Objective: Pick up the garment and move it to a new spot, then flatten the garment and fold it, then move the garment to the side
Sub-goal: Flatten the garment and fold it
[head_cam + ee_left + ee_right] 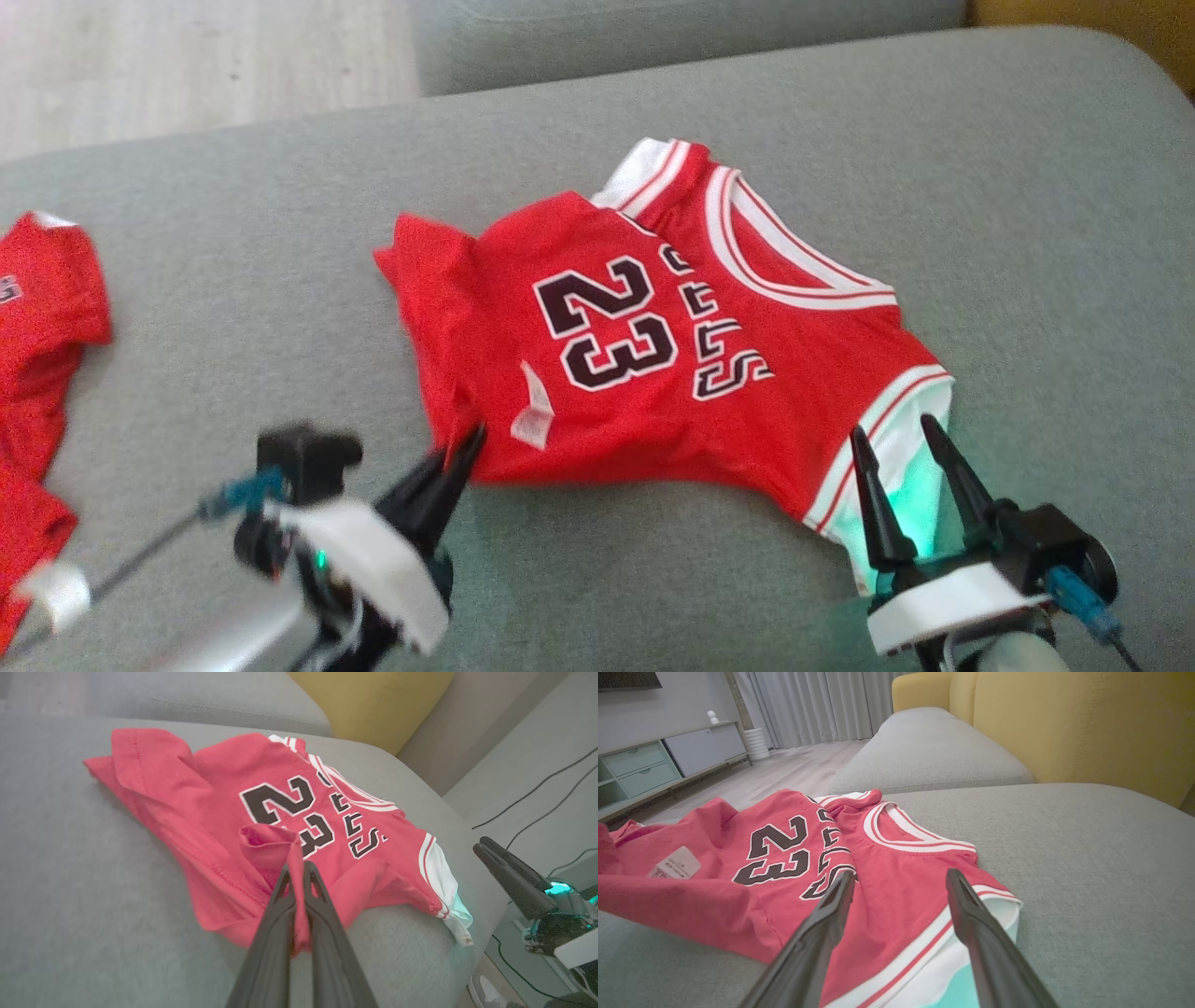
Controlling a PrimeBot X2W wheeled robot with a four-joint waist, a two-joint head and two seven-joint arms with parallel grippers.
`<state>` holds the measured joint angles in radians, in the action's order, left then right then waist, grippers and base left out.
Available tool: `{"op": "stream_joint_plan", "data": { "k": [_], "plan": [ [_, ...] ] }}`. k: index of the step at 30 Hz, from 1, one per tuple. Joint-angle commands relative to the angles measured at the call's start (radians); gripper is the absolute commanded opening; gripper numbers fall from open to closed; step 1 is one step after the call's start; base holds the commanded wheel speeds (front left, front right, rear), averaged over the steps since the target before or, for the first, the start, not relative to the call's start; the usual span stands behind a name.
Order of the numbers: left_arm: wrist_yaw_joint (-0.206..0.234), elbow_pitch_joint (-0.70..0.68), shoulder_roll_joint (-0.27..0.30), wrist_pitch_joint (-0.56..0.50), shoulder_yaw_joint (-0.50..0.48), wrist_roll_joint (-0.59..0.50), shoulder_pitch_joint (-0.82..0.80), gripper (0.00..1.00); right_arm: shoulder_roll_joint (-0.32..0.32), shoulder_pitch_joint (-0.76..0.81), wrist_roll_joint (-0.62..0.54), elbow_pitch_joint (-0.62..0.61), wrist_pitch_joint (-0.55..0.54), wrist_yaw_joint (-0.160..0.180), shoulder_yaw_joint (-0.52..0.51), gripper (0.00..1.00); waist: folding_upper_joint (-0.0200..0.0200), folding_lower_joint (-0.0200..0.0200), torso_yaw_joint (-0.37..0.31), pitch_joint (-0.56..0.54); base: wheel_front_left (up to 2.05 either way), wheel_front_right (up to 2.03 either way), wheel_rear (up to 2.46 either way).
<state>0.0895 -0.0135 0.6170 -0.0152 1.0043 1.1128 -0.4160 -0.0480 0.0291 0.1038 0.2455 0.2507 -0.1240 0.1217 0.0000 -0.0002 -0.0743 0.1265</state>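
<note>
Garment: a red basketball jersey (784,373) with white trim and a black 23 lies rumpled near the middle of the grey sofa cushion (233,261), neckline toward the far side.
Jersey details: a white care tag (534,415) shows on the near left part, and the far left corner is folded over on itself.
Left tool: the left gripper (465,446) has its two dark fingers pressed together on a fold of red cloth at the jersey's near left edge; in the left wrist view the pinched cloth bunches up just above the fingertips.
Right tool: the right gripper (893,429) stands with its fingers spread wide and nothing between them, its tips over the white-trimmed armhole at the jersey's near right corner. Whether they touch the cloth I cannot tell.
Light: a green glow falls on the white fabric below the right fingers.
Nearby: another red garment (37,308) lies at the cushion's left end, well apart from the jersey.
Behind: a yellow backrest (1087,723) rises past the cushion.
</note>
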Motion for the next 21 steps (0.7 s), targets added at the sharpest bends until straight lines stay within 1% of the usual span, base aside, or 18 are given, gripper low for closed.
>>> {"op": "stream_joint_plan", "data": {
  "k": [1, 2, 3, 6, 9, 11, 12, 14, 15, 16, 18, 19, 20, 21],
  "plan": [
    [0.009, -0.029, 0.033, 0.053, -0.052, 0.015, 0.020, 0.00, -0.002, 0.003, -0.008, -0.027, 0.011, -0.007, 0.014, 1.00, 0.0000, 0.0002, 0.030, -0.027, 0.00, 0.00, 0.00],
    [0.011, -0.025, 0.030, 0.076, -0.051, 0.021, 0.049, 0.00, -0.002, 0.008, -0.012, -0.026, 0.011, -0.007, 0.013, 1.00, 0.0000, 0.0002, 0.034, -0.031, 0.00, 0.00, 0.00],
    [0.011, -0.025, 0.030, 0.076, -0.051, 0.021, 0.049, 0.00, -0.002, 0.008, -0.012, -0.026, 0.011, -0.007, 0.013, 1.00, 0.0000, 0.0002, 0.034, -0.031, 0.00, 0.00, 0.00],
    [0.001, 0.000, 0.008, 0.141, -0.046, 0.044, 0.129, 0.00, -0.002, 0.023, -0.019, -0.024, 0.011, -0.007, 0.008, 1.00, 0.0000, 0.0002, 0.042, -0.044, 0.00, 0.00, 0.00],
    [-0.013, 0.038, -0.016, 0.201, -0.046, 0.062, 0.196, 0.00, -0.003, 0.036, -0.026, -0.022, 0.011, -0.007, 0.005, 1.00, 0.0000, 0.0002, 0.042, -0.057, 0.00, 0.00, 0.00],
    [-0.029, 0.062, -0.032, 0.223, -0.043, 0.076, 0.236, 0.00, -0.006, 0.044, -0.029, -0.022, 0.011, -0.007, -0.001, 1.00, 0.0000, 0.0002, 0.041, -0.066, 0.00, 0.00, 0.00],
    [-0.038, 0.074, -0.040, 0.231, -0.043, 0.086, 0.256, 0.02, -0.007, 0.049, -0.029, -0.022, 0.011, -0.007, -0.003, 1.00, 0.0000, 0.0002, 0.042, -0.071, 0.00, 0.00, 0.00],
    [-0.052, 0.101, -0.044, 0.242, -0.033, 0.079, 0.284, 0.27, -0.009, 0.057, -0.030, -0.022, 0.011, -0.007, -0.007, 1.00, 0.0000, 0.0002, 0.040, -0.078, 0.00, 0.00, 0.00],
    [-0.058, 0.115, -0.047, 0.247, -0.031, 0.078, 0.297, 0.37, -0.010, 0.060, -0.031, -0.022, 0.011, -0.007, -0.009, 1.00, 0.0000, 0.0002, 0.040, -0.081, 0.00, 0.00, 0.00],
    [-0.062, 0.128, -0.051, 0.252, -0.035, 0.081, 0.309, 0.44, -0.010, 0.063, -0.031, -0.023, 0.011, -0.007, -0.012, 1.00, 0.0000, 0.0002, 0.040, -0.084, 0.00, 0.00, 0.00],
    [-0.067, 0.156, -0.058, 0.260, -0.048, 0.090, 0.332, 0.65, -0.010, 0.071, -0.032, -0.022, 0.011, -0.007, -0.015, 1.00, 0.0000, 0.0002, 0.039, -0.094, 0.00, 0.00, 0.00],
    [-0.065, 0.171, -0.057, 0.262, -0.052, 0.088, 0.341, 0.88, -0.010, 0.074, -0.033, -0.022, 0.011, -0.007, -0.014, 1.00, 0.0000, 0.0002, 0.038, -0.098, 0.00, 0.00, 0.00],
    [-0.058, 0.187, -0.056, 0.264, -0.055, 0.090, 0.351, 1.00, -0.010, 0.077, -0.033, -0.022, 0.011, -0.007, -0.013, 1.00, 0.0000, 0.0002, 0.036, -0.101, 0.00, 0.00, 0.00],
    [-0.052, 0.202, -0.052, 0.261, -0.052, 0.090, 0.359, 1.00, -0.009, 0.078, -0.033, -0.023, 0.011, -0.007, -0.013, 1.00, 0.0000, 0.0002, 0.034, -0.104, 0.00, 0.00, 0.00]
  ]
}}
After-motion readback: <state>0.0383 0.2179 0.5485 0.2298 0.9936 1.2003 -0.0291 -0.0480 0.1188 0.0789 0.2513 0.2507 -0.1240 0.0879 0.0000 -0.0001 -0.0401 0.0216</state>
